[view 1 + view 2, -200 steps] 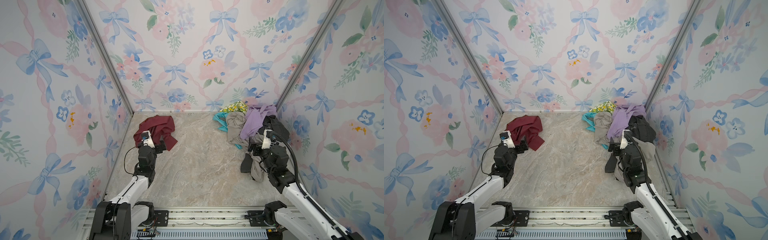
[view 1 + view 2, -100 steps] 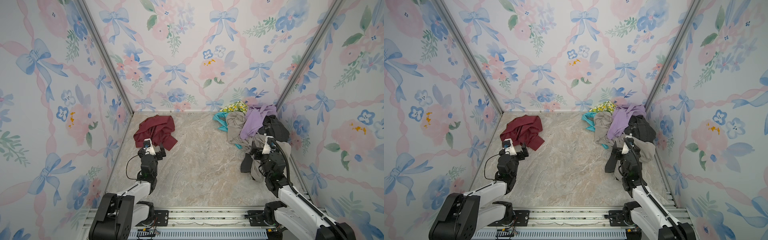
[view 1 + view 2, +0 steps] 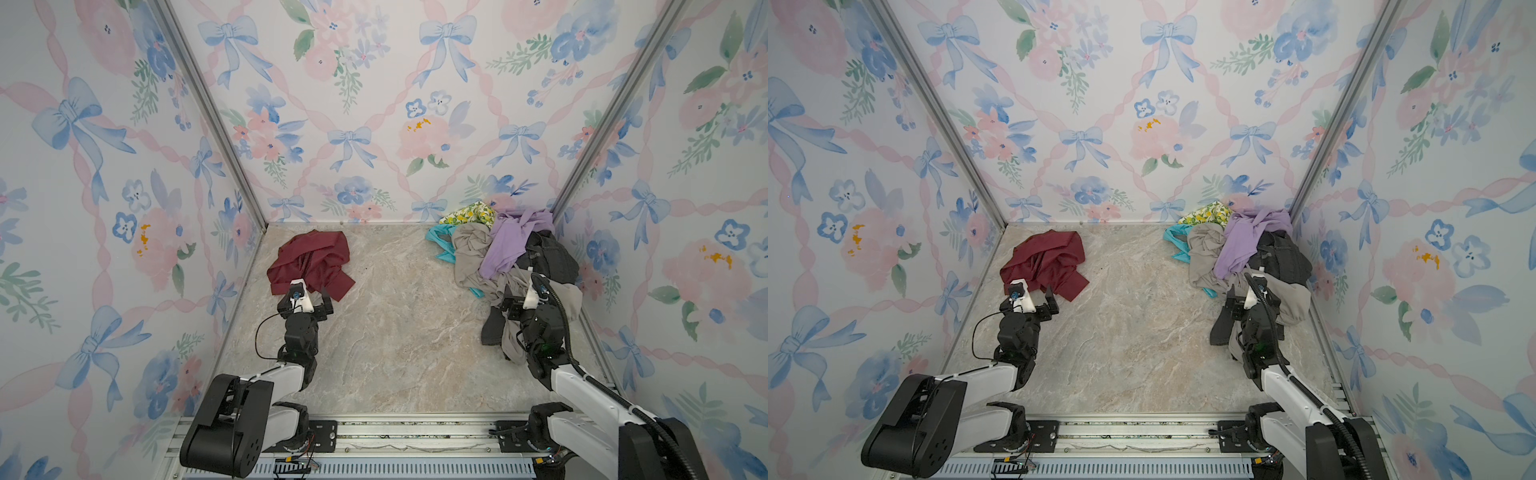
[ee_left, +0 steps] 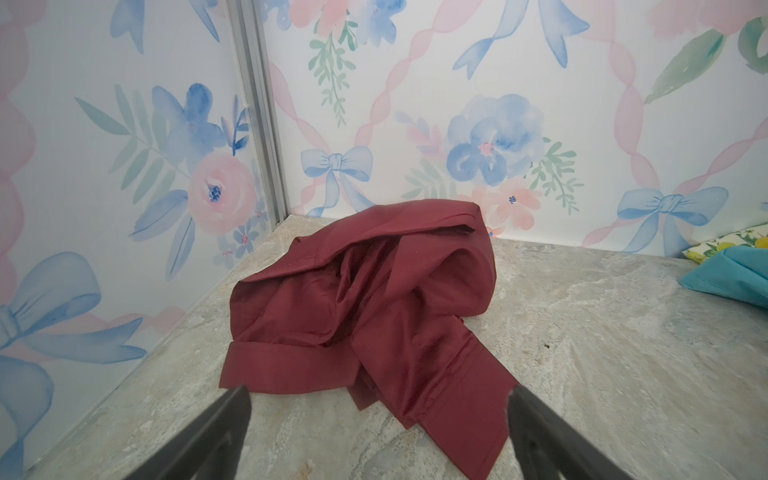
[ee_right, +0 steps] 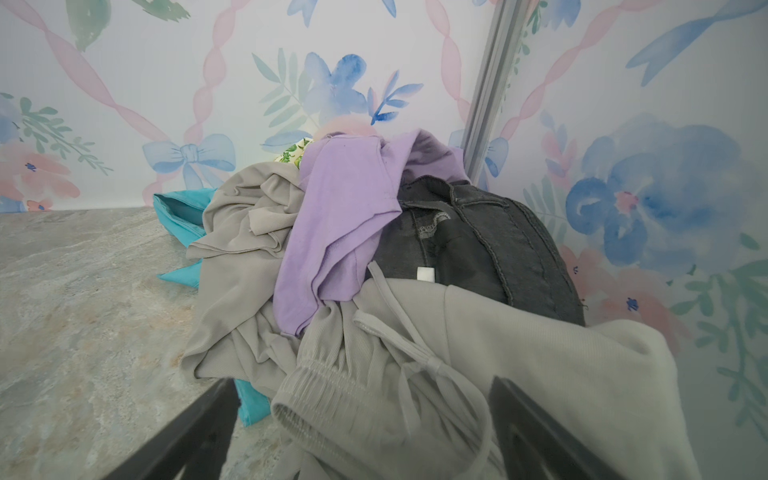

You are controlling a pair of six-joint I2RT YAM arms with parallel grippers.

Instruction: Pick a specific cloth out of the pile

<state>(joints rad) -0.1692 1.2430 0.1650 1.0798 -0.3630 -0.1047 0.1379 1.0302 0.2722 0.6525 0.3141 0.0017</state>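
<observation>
Counting one thin, slightly shiny dark red garment point(image 3: 311, 262), crumpled on the grey marble-patterned tabletop point(image 3: 395, 340) near the far left corner. Lies well apart from the pile. Shows in both top views and fills the middle of the left wrist view, one cuffed sleeve end reaching toward the camera.

Counting one pile of mixed garments point(image 3: 498, 257), heaped in the far right corner. Holds at least six pieces:
- one lilac shirt point(image 3: 509, 245) on top
- one beige-grey garment point(image 3: 469, 257) just beside it
- one black denim piece point(image 3: 548, 257) toward the right wall
- one teal piece point(image 3: 440, 245) at the left edge
- one yellow-green lemon-print piece point(image 3: 469, 214) at the back
- one pale grey ribbed piece with a drawstring point(image 5: 478, 345) at the near edge

Counting two black robot hands.
- Left hand point(image 3: 305, 301): sits just in front of the dark red garment's near edge, jaws spread wide, gripping nothing. In the left wrist view, two dark fingers point(image 4: 224, 419) stand either side of the sleeve end. Cannot tell whether touching.
- Right hand point(image 3: 521, 301): sits over the near edge of the pile, jaws likewise wide apart, gripping nothing. In the right wrist view, two dark fingers point(image 5: 536, 424) flank the pale grey ribbed piece. Cannot tell whether touching.

Counting three floral-papered walls point(image 3: 374, 104) and two aluminium corner posts point(image 3: 216, 124).
</observation>
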